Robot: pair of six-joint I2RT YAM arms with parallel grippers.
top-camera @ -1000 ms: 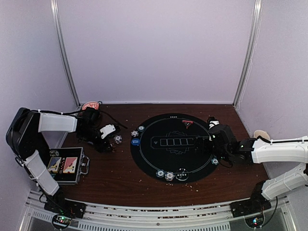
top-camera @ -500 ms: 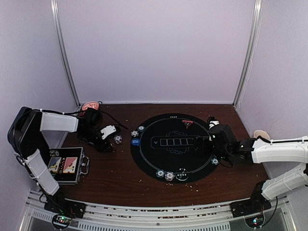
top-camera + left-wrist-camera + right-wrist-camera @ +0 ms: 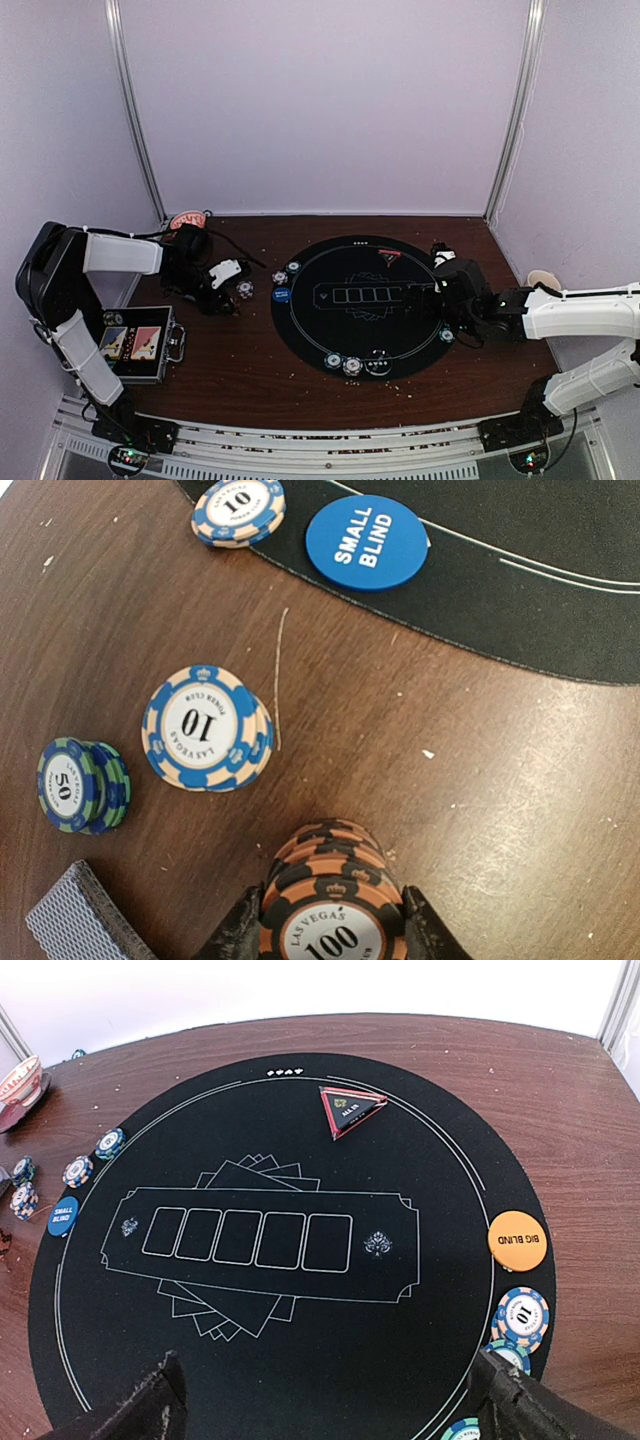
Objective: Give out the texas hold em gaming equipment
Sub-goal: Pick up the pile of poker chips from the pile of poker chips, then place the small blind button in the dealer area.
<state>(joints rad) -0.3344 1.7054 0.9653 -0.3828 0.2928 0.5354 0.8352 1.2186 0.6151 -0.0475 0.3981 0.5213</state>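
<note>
Jaws of the left gripper (image 3: pixel 332 932) are closed on both sides of a stack of orange-and-black chips (image 3: pixel 330 885) marked 100, over the wooden table (image 3: pixel 480 780); I cannot tell whether the stack is lifted or rests on the wood; just beside it, at the left, shows a corner of the grey-blue cards (image 3: pixel 80 920); a little farther stand a stack of 50 chips (image 3: pixel 78 785) and a stack of 10 chips (image 3: pixel 205 728), both apart from the gripper; farthest are the blue button (image 3: pixel 367 542) and a second stack of 10 chips (image 3: pixel 238 510), at the edge of the black mat (image 3: pixel 520 590). I judge the chips to be hard, smooth and rather heavy for their size; as a loose stack they can slide on each other, so the hold should be at the sides, low, and across all the discs. Jaws of the right gripper (image 3: pixel 335 1410) stand fully apart and hold nothing, above the near part of the mat; beyond, at the mat's right edge, lie more chips (image 3: pixel 520 1318), then the orange button (image 3: pixel 517 1241), and farthest the red triangle (image 3: pixel 350 1110).
</note>
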